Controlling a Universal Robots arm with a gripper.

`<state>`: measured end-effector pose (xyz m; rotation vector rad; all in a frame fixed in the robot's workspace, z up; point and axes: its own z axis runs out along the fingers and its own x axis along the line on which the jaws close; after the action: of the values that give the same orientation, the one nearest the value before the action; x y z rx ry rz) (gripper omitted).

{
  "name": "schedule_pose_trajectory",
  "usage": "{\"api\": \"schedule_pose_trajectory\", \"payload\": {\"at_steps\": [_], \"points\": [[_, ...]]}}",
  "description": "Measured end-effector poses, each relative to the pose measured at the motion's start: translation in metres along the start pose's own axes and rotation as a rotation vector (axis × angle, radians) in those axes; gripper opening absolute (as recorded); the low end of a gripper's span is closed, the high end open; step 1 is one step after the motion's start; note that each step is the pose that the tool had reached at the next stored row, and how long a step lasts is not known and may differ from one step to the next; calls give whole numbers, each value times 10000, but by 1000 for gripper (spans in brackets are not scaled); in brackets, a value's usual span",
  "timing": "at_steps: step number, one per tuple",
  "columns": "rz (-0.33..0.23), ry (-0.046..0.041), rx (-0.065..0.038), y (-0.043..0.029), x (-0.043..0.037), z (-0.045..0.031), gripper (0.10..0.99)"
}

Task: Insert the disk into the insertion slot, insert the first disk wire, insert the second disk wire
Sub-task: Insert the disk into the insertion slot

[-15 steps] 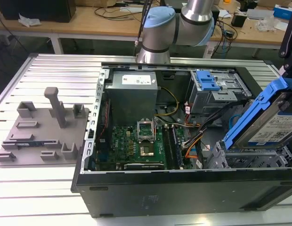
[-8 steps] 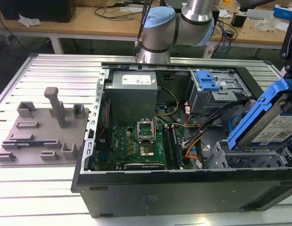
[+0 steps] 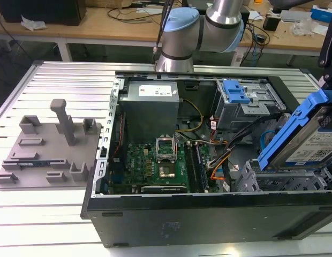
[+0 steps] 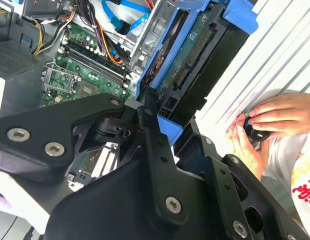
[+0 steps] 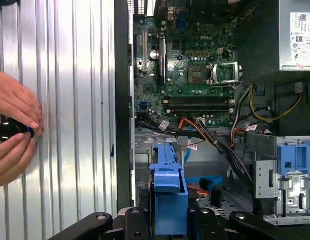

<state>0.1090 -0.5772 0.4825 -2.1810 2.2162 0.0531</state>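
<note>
Holding, item one: the disk, clamped by its blue frame in my tool. It sits tilted at the exterior view's right, just above the insertion slot and not yet seated (the tilt, I judge, lets its low edge meet the bay first). Item two: power supply, far side of the case. Writing: white printed labels on both; I cannot make out the print.

The disk runs off the exterior view's right edge, partly hiding the insertion slot.
</note>
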Motion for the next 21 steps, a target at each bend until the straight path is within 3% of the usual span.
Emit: {"api": "schedule_pose_trajectory", "payload": {"at_steps": [21], "points": [[1,53,1,-18,-158,39,365]]}}
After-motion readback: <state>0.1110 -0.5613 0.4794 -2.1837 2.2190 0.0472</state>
